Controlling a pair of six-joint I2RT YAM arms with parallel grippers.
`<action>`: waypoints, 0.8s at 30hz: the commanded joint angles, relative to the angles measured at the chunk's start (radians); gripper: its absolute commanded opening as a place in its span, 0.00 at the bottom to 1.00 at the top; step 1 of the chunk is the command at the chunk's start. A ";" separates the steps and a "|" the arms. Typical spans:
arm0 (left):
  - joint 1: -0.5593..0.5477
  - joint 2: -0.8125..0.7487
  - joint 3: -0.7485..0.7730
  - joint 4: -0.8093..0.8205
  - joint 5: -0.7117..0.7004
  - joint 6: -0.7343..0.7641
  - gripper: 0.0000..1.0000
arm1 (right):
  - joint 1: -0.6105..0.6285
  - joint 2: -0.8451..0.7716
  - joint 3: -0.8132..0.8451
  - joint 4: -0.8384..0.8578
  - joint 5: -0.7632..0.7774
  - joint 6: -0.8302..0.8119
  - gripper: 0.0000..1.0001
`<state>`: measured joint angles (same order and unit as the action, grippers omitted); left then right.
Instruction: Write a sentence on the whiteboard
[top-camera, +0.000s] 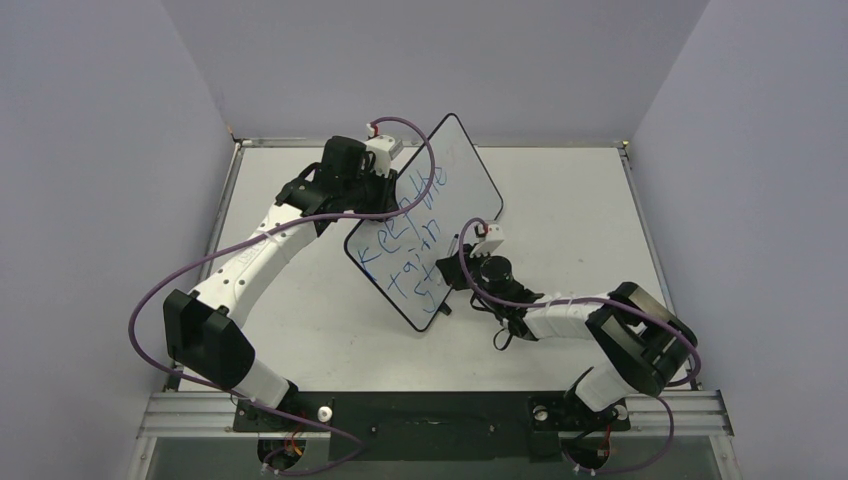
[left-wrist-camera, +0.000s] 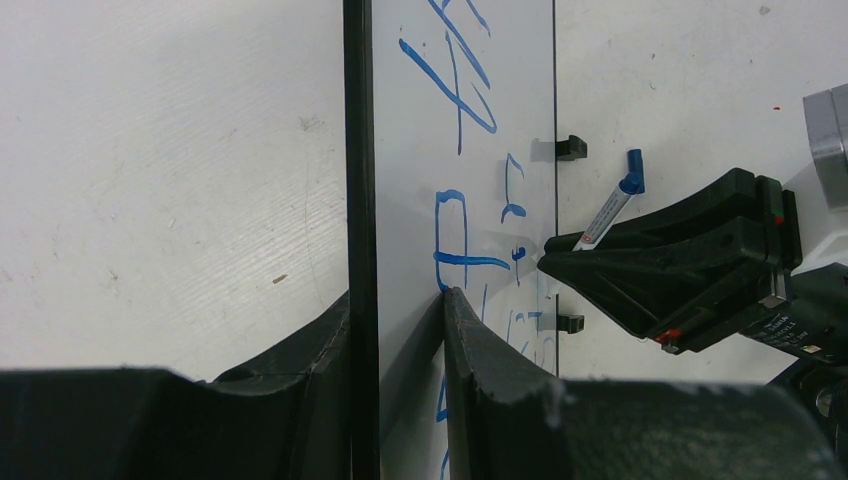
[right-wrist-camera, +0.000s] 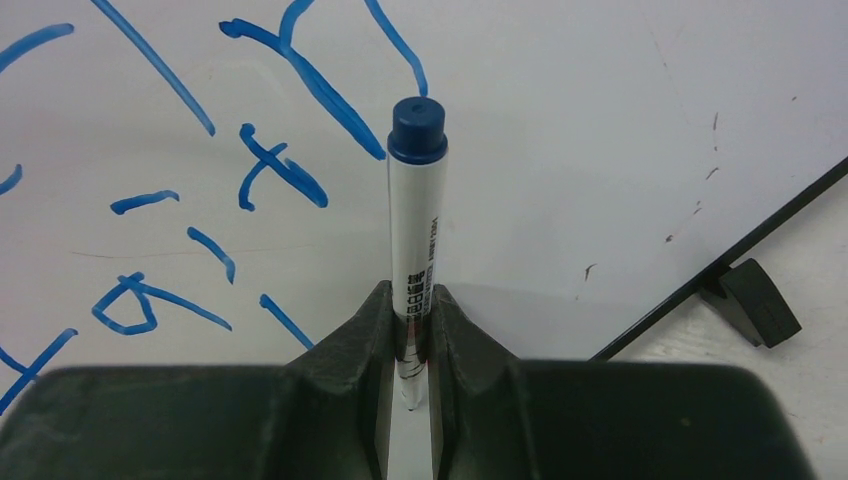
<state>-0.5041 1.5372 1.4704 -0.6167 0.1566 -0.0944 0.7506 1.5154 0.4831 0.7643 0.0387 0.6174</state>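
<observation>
The right end effector (right-wrist-camera: 410, 312) is clamped on a blue-ended marker pen (right-wrist-camera: 416, 200) at frame centre, and I judge it partway through the third line. The left end effector (left-wrist-camera: 400, 305) pinches the rim of the whiteboard (top-camera: 462, 165), tilted at centre. The blue sentence (top-camera: 408, 235) slants upward. The next strokes need steady board contact.

Smooth glossy whiteboard (top-camera: 460, 190) (matt scuffed table (top-camera: 570, 210)), plastic marker pen (right-wrist-camera: 417, 215).
</observation>
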 joint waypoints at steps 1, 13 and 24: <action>-0.039 0.023 -0.047 -0.043 -0.027 0.086 0.00 | -0.014 0.013 0.006 -0.003 0.024 -0.006 0.00; -0.039 0.023 -0.047 -0.044 -0.027 0.085 0.00 | -0.022 -0.032 -0.007 0.124 0.095 0.048 0.00; -0.039 0.017 -0.050 -0.042 -0.031 0.086 0.00 | -0.035 -0.055 -0.067 0.336 0.142 0.125 0.00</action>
<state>-0.5053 1.5352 1.4700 -0.6167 0.1581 -0.0944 0.7212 1.5158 0.4431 0.9745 0.1417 0.7090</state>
